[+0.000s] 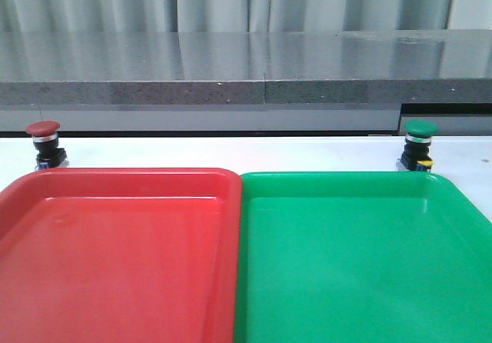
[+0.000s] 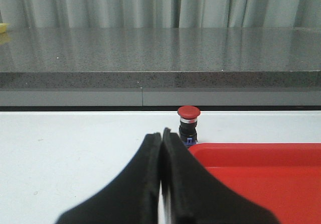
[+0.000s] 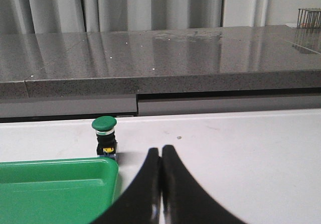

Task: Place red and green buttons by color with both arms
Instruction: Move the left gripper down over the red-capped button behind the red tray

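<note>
The red button [image 1: 44, 143] stands upright on the white table behind the red tray's far left corner; it also shows in the left wrist view [image 2: 188, 124]. The green button [image 1: 420, 144] stands upright behind the green tray's far right corner; it also shows in the right wrist view [image 3: 104, 135]. My left gripper [image 2: 162, 135] is shut and empty, short of the red button. My right gripper [image 3: 160, 151] is shut and empty, beside and short of the green button. Neither gripper shows in the front view.
The red tray [image 1: 123, 181] and the green tray [image 1: 346, 183] lie side by side, touching, and fill the near table. A grey stone counter [image 1: 246, 70] runs along the back, with curtains behind it.
</note>
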### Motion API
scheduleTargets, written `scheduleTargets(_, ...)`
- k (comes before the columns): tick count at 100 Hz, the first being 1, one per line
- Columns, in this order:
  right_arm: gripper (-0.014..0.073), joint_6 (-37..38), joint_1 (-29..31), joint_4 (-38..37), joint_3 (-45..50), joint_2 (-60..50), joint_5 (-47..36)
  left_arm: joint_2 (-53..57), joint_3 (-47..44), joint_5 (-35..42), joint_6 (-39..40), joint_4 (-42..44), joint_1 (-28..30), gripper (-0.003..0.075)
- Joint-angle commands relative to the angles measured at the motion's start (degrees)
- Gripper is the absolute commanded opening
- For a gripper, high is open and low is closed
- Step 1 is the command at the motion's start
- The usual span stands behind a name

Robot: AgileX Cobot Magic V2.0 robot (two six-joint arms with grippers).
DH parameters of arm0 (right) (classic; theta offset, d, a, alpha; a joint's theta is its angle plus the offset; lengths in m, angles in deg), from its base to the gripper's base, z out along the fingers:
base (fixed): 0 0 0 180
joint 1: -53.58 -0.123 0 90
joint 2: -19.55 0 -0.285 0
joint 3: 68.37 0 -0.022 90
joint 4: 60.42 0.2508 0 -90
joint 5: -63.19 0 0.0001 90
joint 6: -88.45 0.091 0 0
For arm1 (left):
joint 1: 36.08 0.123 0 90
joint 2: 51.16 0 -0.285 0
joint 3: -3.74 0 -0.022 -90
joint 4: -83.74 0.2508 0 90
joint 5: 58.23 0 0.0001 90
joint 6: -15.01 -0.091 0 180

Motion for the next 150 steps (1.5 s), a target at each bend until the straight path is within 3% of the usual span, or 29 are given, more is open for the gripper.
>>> scheduleTargets(1, -0.0057, -0.5, -0.1, -0.1, -1.0, -1.1, -4.2, 1.8, -0.7, 4.2, 0.6, -0.2, 0.1, -0.0020)
scheduleTargets(75, -0.0057, -0.5, -0.1, -0.1, -1.0, -1.1, -4.2, 1.6, 1.5, 6.0, 0.6, -3.5, 0.1, -0.0021)
scheduleTargets(106, -0.0057, -0.5, -0.1, -0.1, -1.0, -1.1, -4.2, -7.0, 13.0, 1.9, 0.7, -6.0, 0.1, -0.0021)
scheduleTargets(150, -0.0057, -0.5, -0.1, -0.1, -1.0, -1.1, -4.2, -29.3, 32.2, -8.3, 0.0, -5.4, 0.1, -0.0019)
